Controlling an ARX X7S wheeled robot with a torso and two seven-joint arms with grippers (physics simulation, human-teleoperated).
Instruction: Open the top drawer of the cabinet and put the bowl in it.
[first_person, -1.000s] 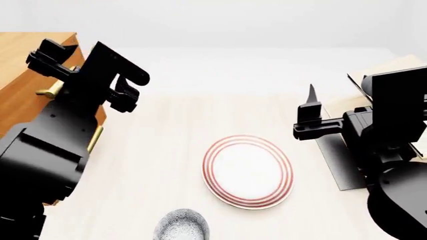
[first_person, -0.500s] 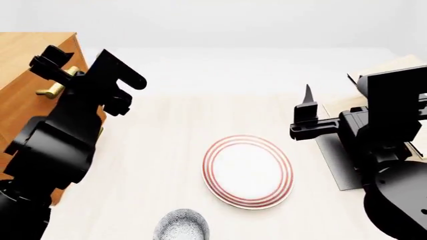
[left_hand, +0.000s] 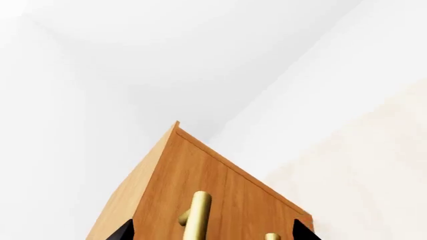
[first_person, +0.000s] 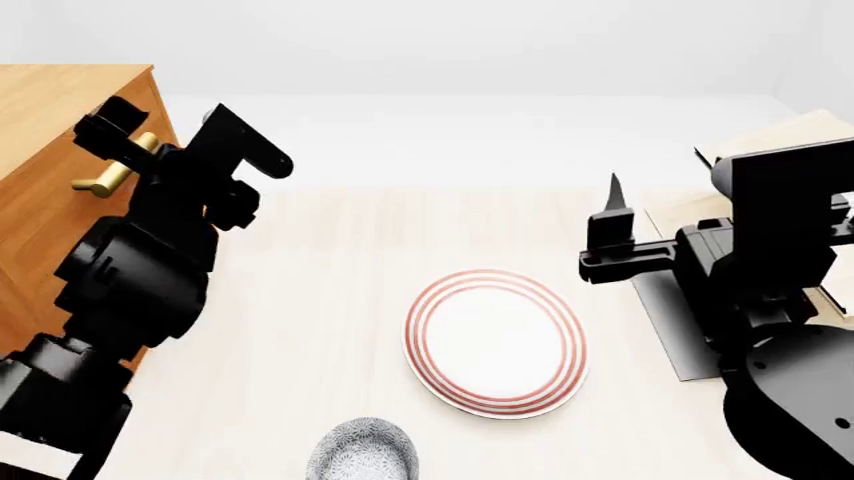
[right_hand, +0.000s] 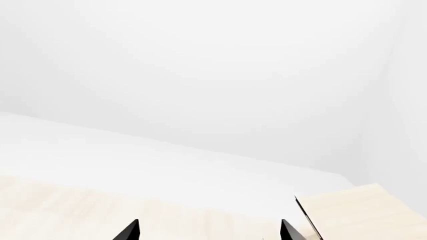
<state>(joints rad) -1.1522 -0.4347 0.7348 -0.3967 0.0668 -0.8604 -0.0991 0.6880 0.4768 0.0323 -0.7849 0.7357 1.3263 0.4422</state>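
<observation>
In the head view, the cabinet is seen at the upper left of the frame, standing on the pale wooden counter. The top drawer is closed, and its brass handle is seen just beside the left pincer. The two fingers of this pincer are spread apart, and one finger is seen on each side of the handle, but nothing is gripped; whether a finger touches the brass cannot be told. In the left wrist view, the handle is shown between the two dark fingertips at the lower edge of the frame, with the front of the cabinet behind it. The bowl is placed at the bottom centre of the head view, partly cut by the frame edge, on the counter and just below the plate with red rings. The right pincer is held in the air at the right of the frame, near the pale rack; it is empty, and in the right wrist view its two fingertips are well apart.
</observation>
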